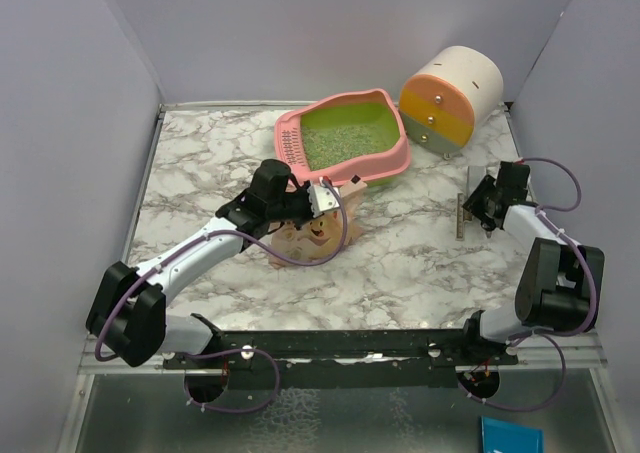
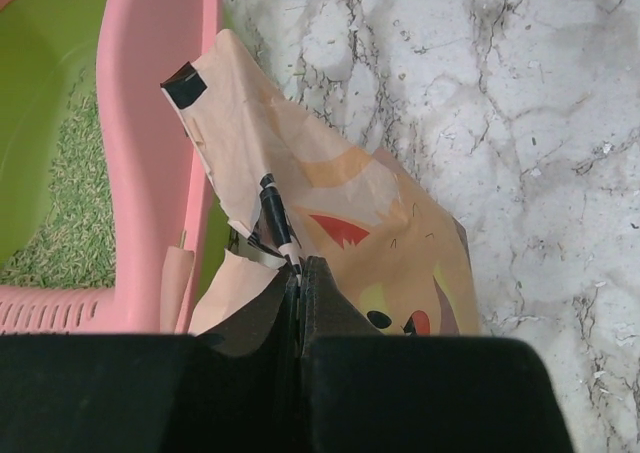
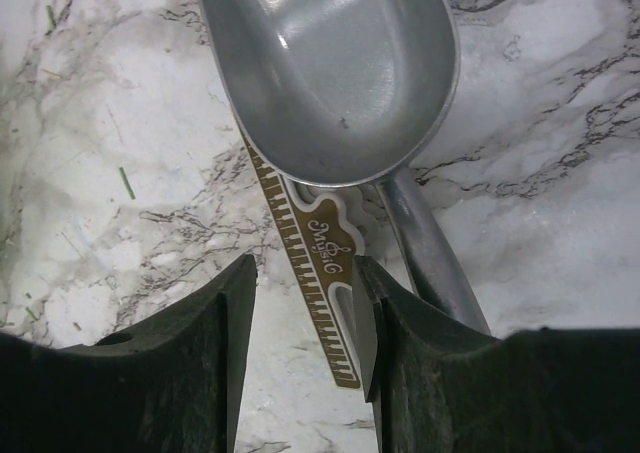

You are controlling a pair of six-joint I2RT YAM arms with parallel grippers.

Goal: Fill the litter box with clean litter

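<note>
Granules of clean litter (image 1: pixel 348 138), fine and pale greenish-grey, lie in a thin layer over the bright green floor of the litter box (image 1: pixel 392 161). In the left wrist view they reach up to the pink wall (image 2: pixel 150 123). The box sits at the far middle of the bench (image 1: pixel 400 263), just left of the white, orange and yellow drawer cabinet (image 1: pixel 450 98), with its slotted grille (image 1: pixel 292 151) at the left end.

A tan pouch (image 1: pixel 315 235) printed with a cartoon face stands crumpled just in front of the box's near rim, 1 black-tipped corner (image 2: pixel 183 81) up against the pink wall.

The left arm (image 1: pixel 200 248) stretches diagonally from its base towards the box, wrist raised beside the near rim. Its jaws are pressed together, pinching a fold of the pouch.

The right arm (image 1: pixel 545 273) is folded at the right edge, elbow raised, forearm angled towards the far left. Its jaws are spread low over the bench, straddling a brown ruler-marked strip (image 3: pixel 312 273). The grey metal scoop (image 3: pixel 330 73) lies just ahead, empty, its handle running past the right-hand finger.
</note>
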